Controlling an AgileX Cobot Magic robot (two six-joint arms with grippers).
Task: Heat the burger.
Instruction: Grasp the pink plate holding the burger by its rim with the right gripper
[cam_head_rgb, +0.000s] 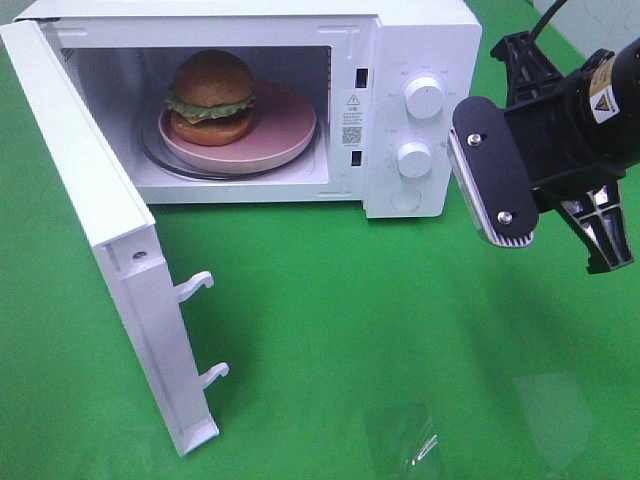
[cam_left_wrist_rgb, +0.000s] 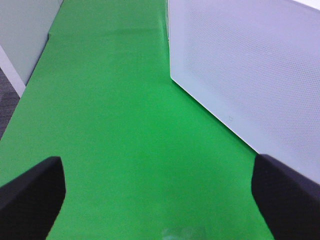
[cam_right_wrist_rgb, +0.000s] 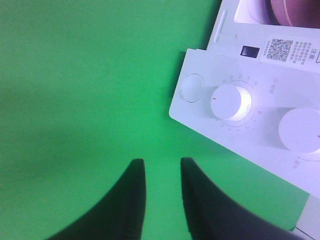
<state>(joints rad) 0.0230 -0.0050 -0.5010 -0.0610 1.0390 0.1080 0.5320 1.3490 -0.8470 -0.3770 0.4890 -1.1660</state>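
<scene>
Count one burger (cam_head_rgb: 210, 97), and it sits on the one pink plate (cam_head_rgb: 290, 125) inside the cavity of the one microwave (cam_head_rgb: 440, 40), toward the plate's left part. The plate rests on a glass turntable (cam_head_rgb: 150, 152). The door (cam_head_rgb: 100, 250) is swung wide open to the left, with two white latch hooks (cam_head_rgb: 195, 287) (cam_head_rgb: 213, 376) sticking out of its inner edge. The control panel carries two knobs, an upper knob (cam_head_rgb: 424, 98) and a lower knob (cam_head_rgb: 414, 159), and one round button (cam_head_rgb: 405, 200) below them.

Only the high camera shows you the burger whole. It also shows just one arm, the right arm (cam_head_rgb: 590, 110), hanging in the air beside the panel, level with the knobs.

The right wrist view gives you the right gripper (cam_right_wrist_rgb: 162, 162): its two dark fingers stand a narrow gap apart with nothing between them, over bare green cloth (cam_head_rgb: 400, 330), apart from the panel's corner. That view also catches both knobs, the button and a QR label (cam_right_wrist_rgb: 280, 48).

The left gripper (cam_left_wrist_rgb: 157, 195) appears only in its own wrist view, its fingers (cam_left_wrist_rgb: 47, 172) spread wide and empty. Beside it stands a white dotted panel (cam_left_wrist_rgb: 240, 65); you cannot tell from that view which part of the microwave it is.

The cloth in front of the cavity lies open; the door's lower corner reaches far toward the table's near edge.
</scene>
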